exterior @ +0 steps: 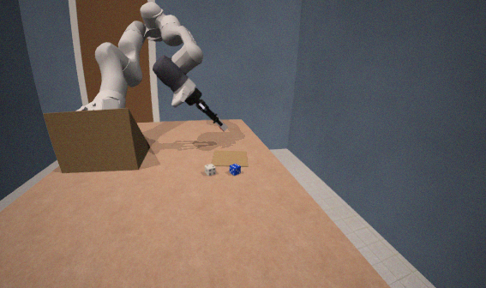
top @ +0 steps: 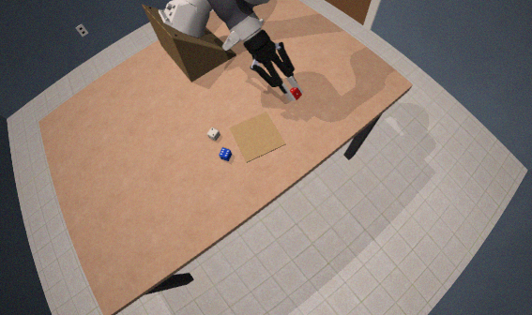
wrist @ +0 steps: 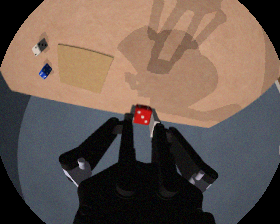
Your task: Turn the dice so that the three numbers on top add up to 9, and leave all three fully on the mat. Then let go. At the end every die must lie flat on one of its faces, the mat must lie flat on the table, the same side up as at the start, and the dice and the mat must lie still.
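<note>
Tool [top: 290, 91] pinches red die [top: 296, 93] at its fingertips — above table [top: 127, 187].

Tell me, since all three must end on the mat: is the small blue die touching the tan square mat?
Apart. In the top view a strip of bare table separates the small blue die from the tan square mat.

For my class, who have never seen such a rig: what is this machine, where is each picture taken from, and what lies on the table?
It is one white jointed robot arm ending in a black two-fingered tool. One picture looks down from above, one from across the table, one from a camera on the tool's wrist. On the brown table lie a flat tan square mat, a small white die, a small blue die and a brown cardboard box. The tool is shut on a small red die, held above the table.
</note>
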Tool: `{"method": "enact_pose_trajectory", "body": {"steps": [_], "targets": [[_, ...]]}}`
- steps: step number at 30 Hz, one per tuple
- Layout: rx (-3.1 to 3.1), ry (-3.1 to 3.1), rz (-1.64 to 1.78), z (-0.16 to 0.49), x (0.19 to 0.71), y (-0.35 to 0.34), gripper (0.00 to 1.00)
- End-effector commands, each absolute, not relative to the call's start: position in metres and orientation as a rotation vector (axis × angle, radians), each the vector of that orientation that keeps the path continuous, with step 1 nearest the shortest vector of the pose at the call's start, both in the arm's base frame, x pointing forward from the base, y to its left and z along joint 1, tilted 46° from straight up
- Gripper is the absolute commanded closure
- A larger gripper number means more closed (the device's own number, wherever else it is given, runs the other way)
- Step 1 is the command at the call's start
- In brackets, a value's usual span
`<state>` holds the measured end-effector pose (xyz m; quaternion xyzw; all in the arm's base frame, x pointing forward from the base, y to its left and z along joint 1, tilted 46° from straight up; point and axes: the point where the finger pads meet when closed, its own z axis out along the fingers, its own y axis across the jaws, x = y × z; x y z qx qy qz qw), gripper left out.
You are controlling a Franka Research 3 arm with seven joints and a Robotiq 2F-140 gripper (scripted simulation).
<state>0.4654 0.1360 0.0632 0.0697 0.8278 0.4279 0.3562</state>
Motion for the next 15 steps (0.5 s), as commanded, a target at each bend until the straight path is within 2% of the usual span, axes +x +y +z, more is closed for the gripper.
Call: {"method": "enact_pose_trajectory", "body": {"steps": [1, 15], "targets": [[0.074, 2.028, 1.036, 0.0714, 0.4723, 0.1376, 0.84], [0.18, 1.828, 0.975, 0.0694, 0.469, 0.1366, 0.84]]}}
